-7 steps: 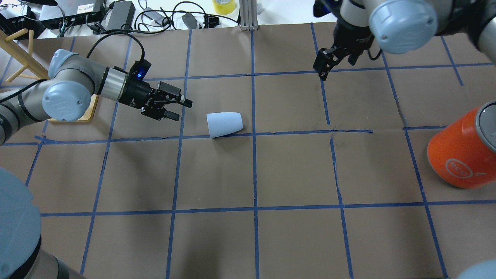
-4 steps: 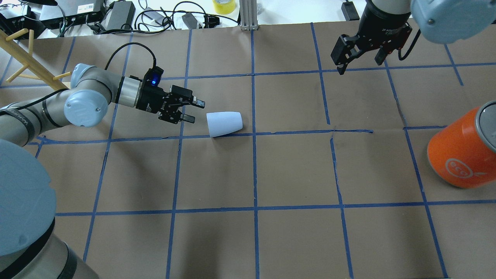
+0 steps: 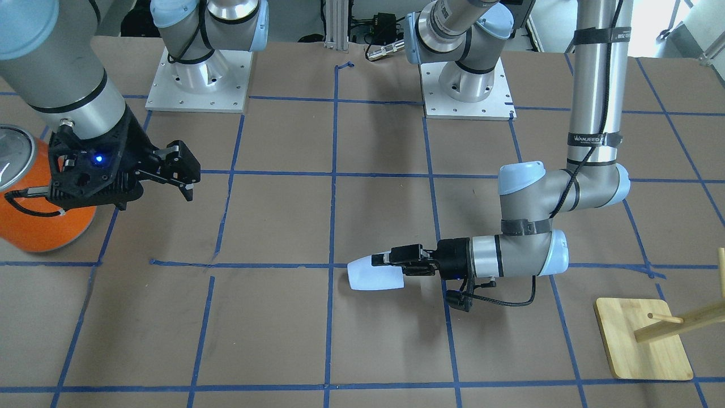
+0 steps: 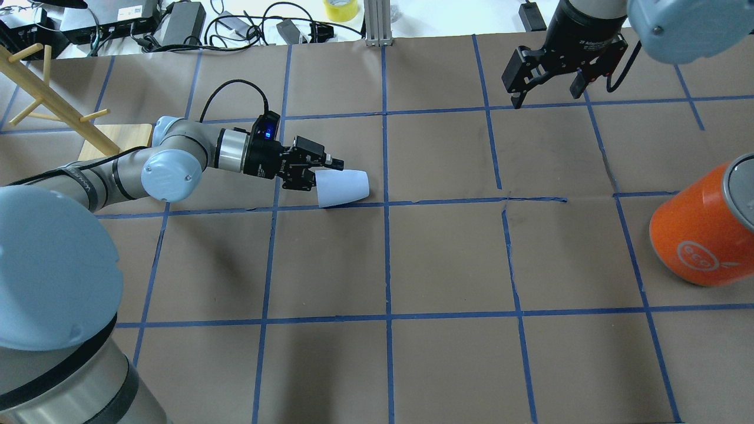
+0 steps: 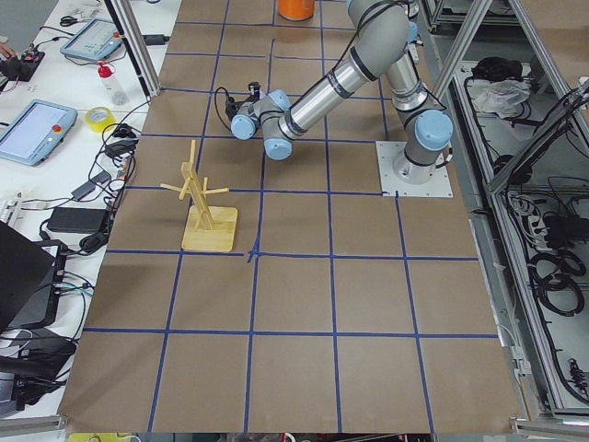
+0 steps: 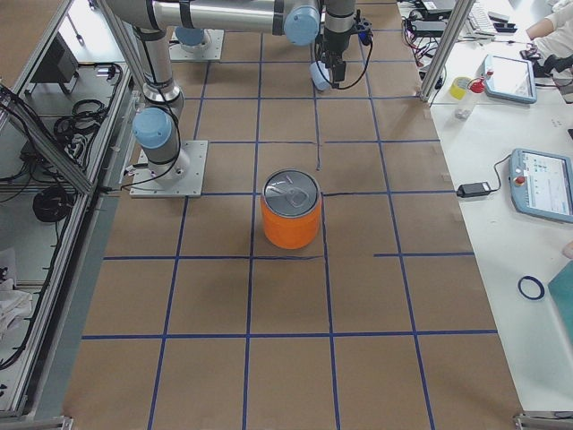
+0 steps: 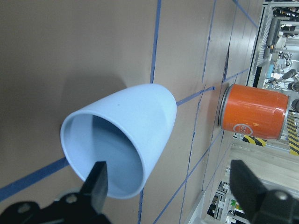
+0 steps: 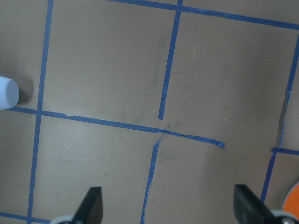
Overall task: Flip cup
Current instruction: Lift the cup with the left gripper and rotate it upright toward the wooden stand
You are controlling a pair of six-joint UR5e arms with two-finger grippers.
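Note:
The cup (image 4: 344, 187) is a pale bluish-white tumbler lying on its side near the table's middle, mouth toward my left arm. It also shows in the front view (image 3: 374, 276) and the left wrist view (image 7: 126, 140). My left gripper (image 4: 324, 172) is open at the cup's mouth. In the left wrist view one fingertip (image 7: 97, 183) sits in front of the opening and the other (image 7: 250, 189) is outside the wall. My right gripper (image 4: 545, 88) is open and empty, high over the far right of the table; the cup (image 8: 7, 92) shows at the left edge of its wrist view.
A large orange canister (image 4: 701, 232) with a silver lid stands at the right edge. A wooden peg rack (image 4: 35, 76) on a wooden base (image 3: 643, 340) stands at the far left. Cables and boxes lie beyond the far edge.
My left gripper has moved right, from well short of the cup up to its mouth. My right gripper has shifted right and toward the far edge. The cup has not moved.

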